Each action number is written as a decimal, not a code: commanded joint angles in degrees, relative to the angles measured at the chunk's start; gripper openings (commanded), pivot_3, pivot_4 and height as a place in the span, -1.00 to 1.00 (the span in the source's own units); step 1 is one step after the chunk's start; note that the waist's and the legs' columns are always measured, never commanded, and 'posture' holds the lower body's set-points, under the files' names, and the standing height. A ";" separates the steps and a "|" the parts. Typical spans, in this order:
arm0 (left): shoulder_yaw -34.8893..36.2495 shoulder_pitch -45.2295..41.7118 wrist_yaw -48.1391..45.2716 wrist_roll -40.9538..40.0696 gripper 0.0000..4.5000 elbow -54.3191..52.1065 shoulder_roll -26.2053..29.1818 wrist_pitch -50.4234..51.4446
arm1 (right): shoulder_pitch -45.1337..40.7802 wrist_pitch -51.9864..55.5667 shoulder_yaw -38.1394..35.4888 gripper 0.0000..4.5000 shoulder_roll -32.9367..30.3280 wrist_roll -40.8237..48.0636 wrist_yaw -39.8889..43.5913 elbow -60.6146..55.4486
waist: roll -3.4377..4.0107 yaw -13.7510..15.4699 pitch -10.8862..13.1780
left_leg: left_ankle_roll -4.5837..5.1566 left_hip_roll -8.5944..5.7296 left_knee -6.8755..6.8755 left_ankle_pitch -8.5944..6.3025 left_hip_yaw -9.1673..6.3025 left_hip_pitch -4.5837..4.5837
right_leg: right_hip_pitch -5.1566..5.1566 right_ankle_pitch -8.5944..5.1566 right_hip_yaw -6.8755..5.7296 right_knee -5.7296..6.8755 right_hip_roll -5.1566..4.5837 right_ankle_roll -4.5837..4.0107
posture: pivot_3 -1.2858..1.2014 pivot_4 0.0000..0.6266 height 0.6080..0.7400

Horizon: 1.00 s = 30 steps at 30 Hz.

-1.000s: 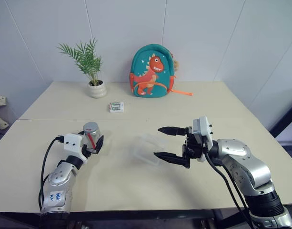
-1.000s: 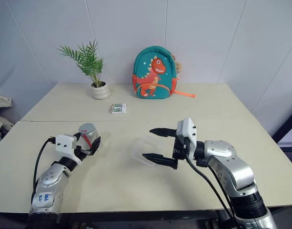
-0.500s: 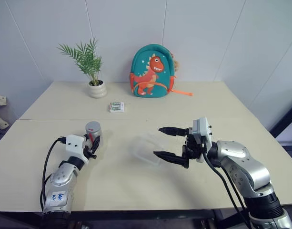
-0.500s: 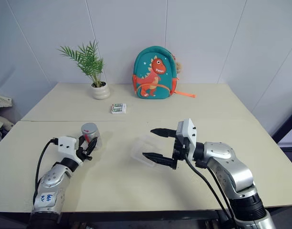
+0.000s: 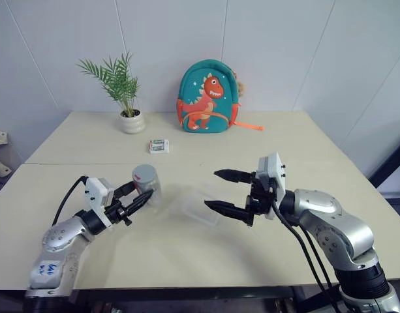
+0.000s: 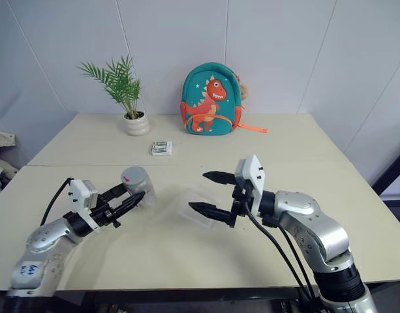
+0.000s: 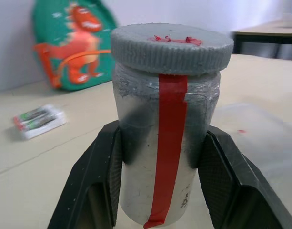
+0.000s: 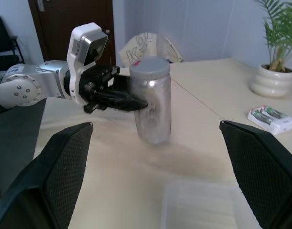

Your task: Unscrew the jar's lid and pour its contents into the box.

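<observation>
The jar (image 5: 146, 184), a silvery cylinder with a red strip down its side, is upright left of the table's middle. Its grey lid (image 7: 172, 45) is on top. My left gripper (image 5: 145, 194) is shut on the jar's body, one black finger (image 7: 105, 167) on each side. The jar's base is clear of the table. The contents are hidden inside. The box (image 5: 198, 203), clear and shallow, lies between the two grippers. My right gripper (image 5: 211, 188) hovers open over the box's right side, pointing at the jar, with nothing between its fingers.
A white plant pot (image 5: 132, 122) and a teal dinosaur backpack (image 5: 207, 98) stand at the table's far edge by the wall. A small green-and-white packet (image 5: 159, 146) lies in front of them. Bare table (image 5: 186, 248) stretches in front of both grippers.
My left gripper closed on the jar, then swung right and turned toward the table's middle with the jar in it. The right gripper edged slightly left, still open.
</observation>
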 commanded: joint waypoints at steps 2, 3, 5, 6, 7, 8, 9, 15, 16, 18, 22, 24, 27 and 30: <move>-2.93 -2.14 -6.12 -3.05 -0.16 -3.65 2.63 4.80 | -3.64 7.12 1.39 1.00 2.67 3.21 -7.01 -5.41 | 0.00 0.00 0.00 | 0.00 -0.01 0.00 0.00 0.00 0.00 | 0.00 -0.06 0.00 -0.01 -0.01 -0.12 | 0.03 -0.52 1.00; -3.71 -3.43 -6.22 -3.18 -0.16 -3.52 2.16 5.59 | -4.29 8.40 2.31 1.00 3.07 2.84 -8.18 -5.85 | 0.00 0.00 0.00 | 0.01 -0.02 0.00 0.00 0.00 0.00 | 0.00 -0.10 0.00 -0.01 -0.03 -0.19 | 0.03 -0.52 1.00; -5.31 -5.61 -6.61 -3.08 -0.16 -3.13 0.98 6.46 | -5.21 10.09 3.17 1.00 4.14 3.05 -9.80 -6.27 | 0.00 0.14 0.00 | 0.02 -0.03 0.00 0.01 -0.05 -0.03 | -0.01 -0.10 -0.03 -0.01 -0.04 -0.19 | 0.03 -0.52 1.00; -5.84 -6.38 -6.75 -2.94 -0.16 -2.84 0.44 6.65 | -5.53 10.65 3.20 1.00 4.50 3.26 -10.26 -6.14 | 0.00 0.16 0.00 | 0.02 -0.04 0.00 0.01 -0.09 -0.06 | -0.01 -0.09 -0.06 -0.02 -0.05 -0.17 | 0.03 -0.52 1.00; -6.39 -7.15 -6.80 -2.81 -0.16 -2.48 -0.24 6.80 | -5.87 11.16 3.53 1.00 5.09 3.17 -10.96 -5.92 | 0.00 0.16 0.00 | 0.02 -0.04 0.00 0.01 -0.11 -0.09 | -0.02 -0.05 -0.07 -0.04 -0.05 -0.08 | 0.03 -0.52 1.00; -6.82 -7.81 -6.89 -2.74 -0.16 -2.13 -0.89 6.97 | -6.21 11.38 4.09 1.00 5.76 2.70 -11.73 -5.62 | 0.00 0.13 0.00 | 0.03 -0.05 0.00 0.00 -0.11 -0.11 | -0.03 -0.03 -0.08 -0.05 -0.05 -0.06 | 0.03 -0.52 1.00; -7.19 -8.41 -6.90 -2.65 -0.16 -1.76 -1.50 7.16 | -6.57 11.30 4.71 1.00 6.48 2.02 -12.39 -5.21 | 0.00 0.12 0.00 | 0.04 -0.05 0.00 0.00 -0.11 -0.14 | -0.05 -0.03 -0.08 -0.08 -0.05 -0.05 | 0.03 -0.52 1.00; -9.11 -10.16 -7.59 -2.22 -0.16 -1.15 -3.74 7.91 | -7.90 9.24 8.00 1.00 10.58 -3.18 -15.62 -1.82 | 0.00 -0.13 0.00 | -0.01 -0.04 -0.01 0.03 -0.01 -0.43 | -0.65 -0.08 0.03 0.35 0.04 0.00 | 0.03 -0.52 1.00; -9.25 -10.28 -7.63 -2.24 -0.16 -1.15 -3.99 7.98 | -7.87 9.23 8.24 1.00 11.01 -3.72 -15.98 -1.60 | 0.00 -0.10 0.00 | -0.03 -0.04 0.00 0.06 -0.02 -0.48 | -0.74 -0.09 0.03 0.42 0.04 0.00 | 0.03 -0.52 1.00; -9.38 -10.50 -7.73 -2.08 -0.16 -1.01 -4.39 8.07 | -7.89 9.42 8.39 1.00 11.66 -4.45 -16.54 -1.24 | 0.00 -0.11 0.00 | -0.05 -0.03 0.02 0.10 -0.03 -0.50 | -0.77 -0.09 0.02 0.50 0.06 -0.01 | 0.03 -0.52 1.00; -9.44 -10.76 -8.03 -1.82 -0.16 -0.66 -4.67 7.98 | -8.00 9.56 7.91 1.00 12.52 -5.30 -17.17 -0.58 | 0.00 -0.10 0.00 | -0.03 -0.05 0.08 0.13 -0.04 -0.50 | -0.77 -0.09 0.03 0.58 0.05 -0.01 | 0.03 -0.52 1.00; -9.41 -10.77 -8.12 -1.74 -0.16 -0.53 -4.72 7.87 | -8.11 9.50 7.64 1.00 12.73 -5.63 -17.12 -0.25 | 0.00 -0.10 0.00 | -0.02 -0.06 0.11 0.13 -0.04 -0.50 | -0.77 -0.09 0.03 0.61 0.05 -0.01 | 0.03 -0.52 1.00; -9.38 -10.75 -8.05 -1.55 -0.16 -0.39 -4.84 7.61 | -8.24 9.31 7.09 1.00 13.02 -5.72 -17.05 0.07 | 0.00 -0.11 0.00 | -0.02 -0.05 0.12 0.13 -0.05 -0.50 | -0.77 -0.09 0.03 0.62 0.06 -0.01 | 0.03 -0.52 1.00; -9.42 -10.61 -7.92 -1.37 -0.16 -0.44 -5.04 7.41 | -8.34 9.04 6.81 1.00 13.27 -5.62 -16.79 0.24 | 0.00 -0.10 0.00 | -0.02 -0.05 0.12 0.14 -0.05 -0.50 | -0.77 -0.09 0.03 0.62 0.06 -0.01 | 0.03 -0.52 1.00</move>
